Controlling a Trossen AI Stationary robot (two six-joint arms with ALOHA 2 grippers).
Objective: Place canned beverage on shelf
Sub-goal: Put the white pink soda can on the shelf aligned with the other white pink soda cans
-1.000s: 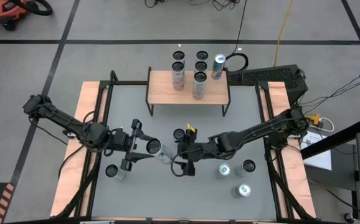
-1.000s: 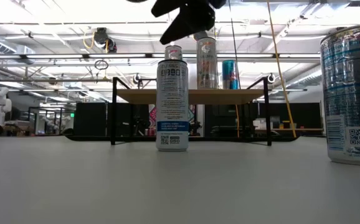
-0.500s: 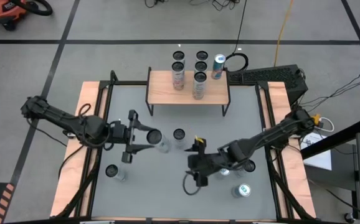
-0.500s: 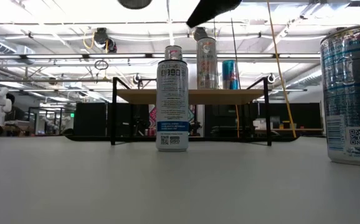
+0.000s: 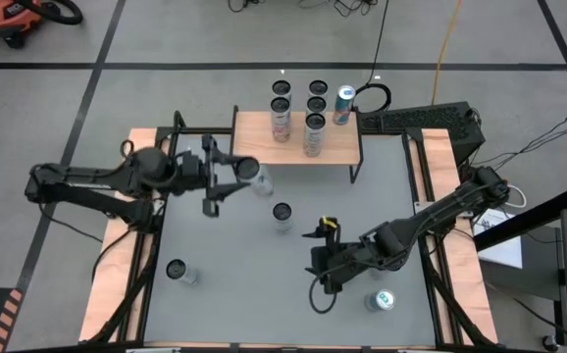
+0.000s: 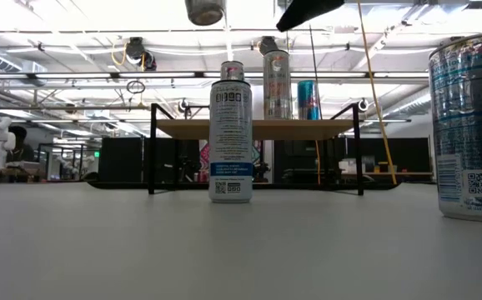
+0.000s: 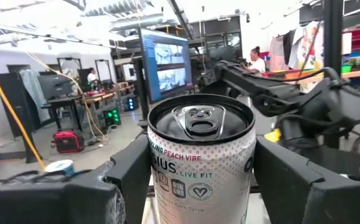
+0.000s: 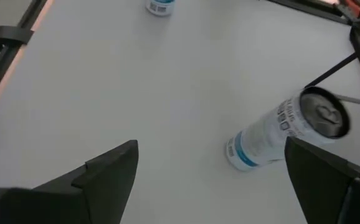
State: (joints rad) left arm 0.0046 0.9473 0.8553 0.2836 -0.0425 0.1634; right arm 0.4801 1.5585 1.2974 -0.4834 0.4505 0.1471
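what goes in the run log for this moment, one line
left gripper: shut on can, raised near shelf | right gripper: open, low over table | shelf: six cans on top

The canned beverage [image 7: 200, 155], a slim white can with a black pull-tab lid and "PEACH VIBE" lettering, is gripped on both sides by the left pincer [image 5: 232, 175] and held up in the air. It hangs just off the shelf's [image 5: 254, 147] front left corner. The shelf is a light wood plank on thin black legs, already carrying six cans [image 5: 282, 121].
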